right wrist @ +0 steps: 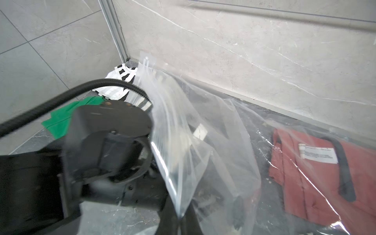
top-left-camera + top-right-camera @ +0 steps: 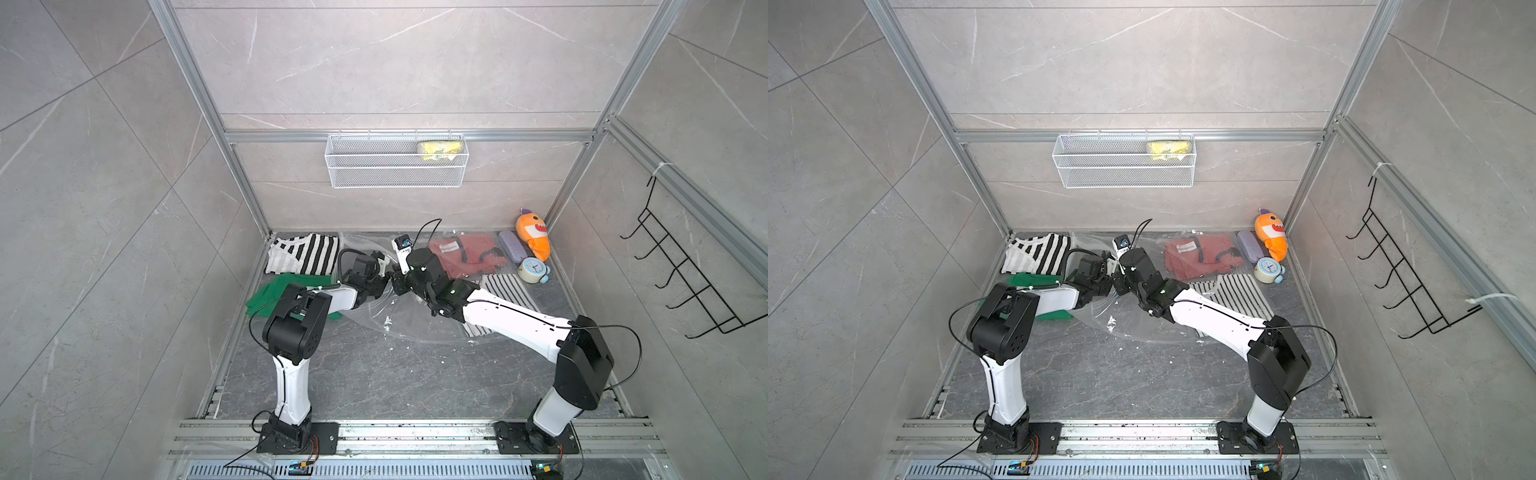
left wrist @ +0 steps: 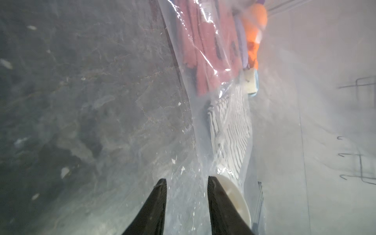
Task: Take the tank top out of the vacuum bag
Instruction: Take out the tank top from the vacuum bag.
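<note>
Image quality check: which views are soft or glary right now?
Left wrist: hazy and soft, shot through the vacuum bag, glare streaks over the red garment. Right wrist: left arm motion-blurred, bag glare. Both top views: sharp, evenly lit.

Glossy white links (image 2: 293, 386), bulky black joints (image 2: 582, 365), looping black cables (image 1: 50, 101) — tapered black left pincer (image 3: 187, 179).

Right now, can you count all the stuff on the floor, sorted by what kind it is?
Clothes: 4 (wide-striped shirt, green garment, red garment, thin-striped garment)
Plush toys: 1 (orange plush)
Clocks: 1 (blue alarm clock)
Cases: 1 (purple case)
Bags: 1 (vacuum bag)
Total: 8
</note>
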You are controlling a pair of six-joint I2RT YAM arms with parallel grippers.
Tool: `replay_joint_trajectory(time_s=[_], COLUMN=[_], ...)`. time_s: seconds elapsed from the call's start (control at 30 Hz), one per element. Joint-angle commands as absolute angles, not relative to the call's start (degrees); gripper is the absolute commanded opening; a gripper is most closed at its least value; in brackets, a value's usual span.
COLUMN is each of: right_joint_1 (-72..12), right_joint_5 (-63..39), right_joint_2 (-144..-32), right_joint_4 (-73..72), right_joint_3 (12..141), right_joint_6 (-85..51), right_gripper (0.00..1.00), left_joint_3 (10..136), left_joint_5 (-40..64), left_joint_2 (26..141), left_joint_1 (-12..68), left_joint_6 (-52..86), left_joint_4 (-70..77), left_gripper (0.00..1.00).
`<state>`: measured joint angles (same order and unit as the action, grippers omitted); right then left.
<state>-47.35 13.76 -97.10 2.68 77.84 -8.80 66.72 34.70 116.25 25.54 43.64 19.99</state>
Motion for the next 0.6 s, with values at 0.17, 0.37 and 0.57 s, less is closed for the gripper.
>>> replay_joint_trajectory(time_s=[0.17, 0.37, 0.57], right_joint_1=[-47.75, -47.77, -47.77], right_joint_5=[8.36, 6.95, 3.62], right_joint_2=[-92.82, -91.69, -91.49], right_joint_4=[-2.95, -5.34, -7.7], right_joint_3=[74.51, 72.8, 71.24], right_joint_6=[-7.52, -7.74, -9.66], right_gripper=[0.0, 0.0, 0.0], left_joint_3=[75.65, 80.15, 87.04], left_joint_5=[37.05, 36.97, 37.59], left_joint_2=[124.82, 129.38, 134.49], left_joint_1=[28.99, 30.49, 31.6], left_joint_6=[50.5, 52.57, 53.88], left_joint_4=[26.01, 26.74, 24.5], left_gripper=[0.49, 0.56, 0.59])
